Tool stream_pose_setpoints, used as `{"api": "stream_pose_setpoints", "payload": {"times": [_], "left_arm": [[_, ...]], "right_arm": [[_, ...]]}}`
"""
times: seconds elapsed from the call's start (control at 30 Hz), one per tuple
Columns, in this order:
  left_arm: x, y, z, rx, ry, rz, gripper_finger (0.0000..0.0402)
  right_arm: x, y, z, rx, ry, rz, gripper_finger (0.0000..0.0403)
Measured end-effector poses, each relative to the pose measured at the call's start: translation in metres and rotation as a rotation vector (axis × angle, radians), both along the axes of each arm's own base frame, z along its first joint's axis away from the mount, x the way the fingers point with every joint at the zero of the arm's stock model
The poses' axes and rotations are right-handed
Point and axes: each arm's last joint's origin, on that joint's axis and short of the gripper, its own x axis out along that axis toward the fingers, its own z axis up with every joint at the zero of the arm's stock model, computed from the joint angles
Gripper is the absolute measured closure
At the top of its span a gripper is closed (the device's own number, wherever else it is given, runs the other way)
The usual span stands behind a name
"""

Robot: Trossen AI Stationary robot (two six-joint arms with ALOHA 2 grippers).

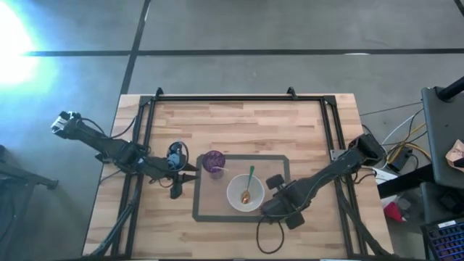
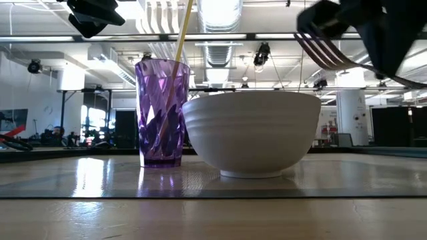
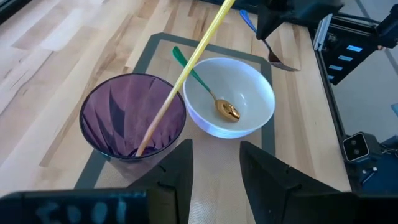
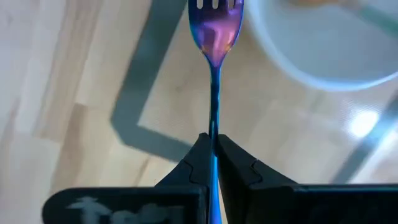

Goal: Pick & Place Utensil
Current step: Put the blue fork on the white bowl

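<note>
An iridescent blue-purple fork (image 4: pixel 215 37) sits in my right gripper (image 4: pixel 214 155), which is shut on it just right of the white bowl (image 1: pixel 245 193); the low view shows the fork (image 2: pixel 330 53) above the bowl's rim (image 2: pixel 252 97). Inside the bowl (image 3: pixel 230 96) lies a gold spoon with a green handle (image 3: pixel 214 102), its handle leaning on the rim. A purple cup (image 3: pixel 132 121) holds a yellow stick (image 3: pixel 186 68) that leans on its rim. My left gripper (image 3: pixel 214 165) is open, left of the cup and touching nothing. My right gripper pinches the fork's handle (image 4: pixel 214 121) between its two fingers, the handle lying across them and the tines (image 4: pixel 216 6) pointing forward, away from the wrist. The fork is lifted clear of the table, next to the bowl and above its rim.
Cup and bowl stand on a grey mat (image 1: pixel 206 210) with a dark border, at the table's near middle. A black frame (image 1: pixel 239 98) runs along the far edge and both sides of the wooden table (image 1: pixel 239 130). Bare wood lies between the mat and the far edge.
</note>
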Motion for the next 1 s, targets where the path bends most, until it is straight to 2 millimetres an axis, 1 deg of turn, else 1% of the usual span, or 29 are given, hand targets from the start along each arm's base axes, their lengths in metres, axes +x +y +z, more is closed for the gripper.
{"api": "stream_pose_setpoints", "payload": {"times": [0.17,0.4,0.7,1.0], "left_arm": [[0.000,0.000,0.000,0.000,0.000,0.000,0.0278],[0.000,0.000,0.000,0.000,0.000,0.000,0.0278],[0.002,-0.001,0.003,-0.015,-0.032,0.000,0.0278],[0.003,-0.001,0.005,0.003,-0.053,-0.017,0.0278]], "right_arm": [[0.007,0.000,0.015,-0.078,-0.093,0.101,0.0391],[0.014,-0.002,0.028,-0.217,-0.184,0.221,0.0391],[0.018,-0.010,0.031,-0.461,-0.242,0.320,0.0390],[0.021,-0.012,0.031,-0.552,-0.231,0.430,0.0390]]}}
